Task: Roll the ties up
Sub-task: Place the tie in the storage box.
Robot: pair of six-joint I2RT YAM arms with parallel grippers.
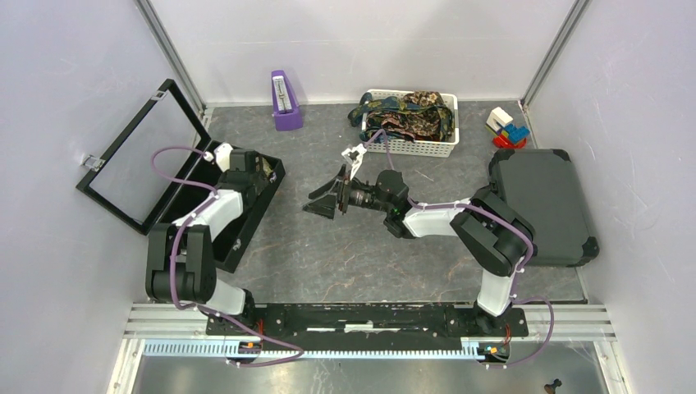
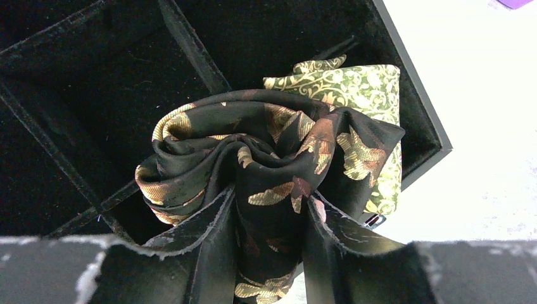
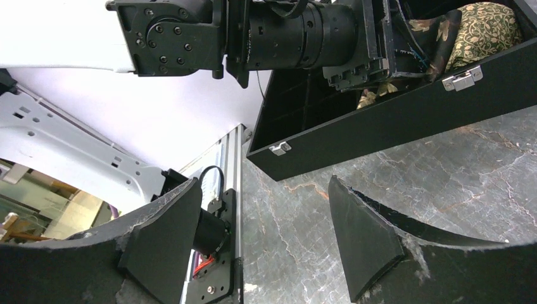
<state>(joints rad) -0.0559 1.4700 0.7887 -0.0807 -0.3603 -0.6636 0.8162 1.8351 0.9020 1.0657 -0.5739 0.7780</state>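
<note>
A rolled black tie with gold and brown leaf prints sits between the fingers of my left gripper, which is shut on it over a compartment of the open black box. Behind it, a rolled green paisley tie lies in the box's corner compartment. From above, my left gripper is down inside the box. More ties lie piled in a white basket at the back. My right gripper hovers open over the table's middle, with nothing between its fingers.
The box's lid stands open to the left. A purple object stands at the back. A closed grey case lies at the right, with coloured toy blocks behind it. Purple cables run along both arms.
</note>
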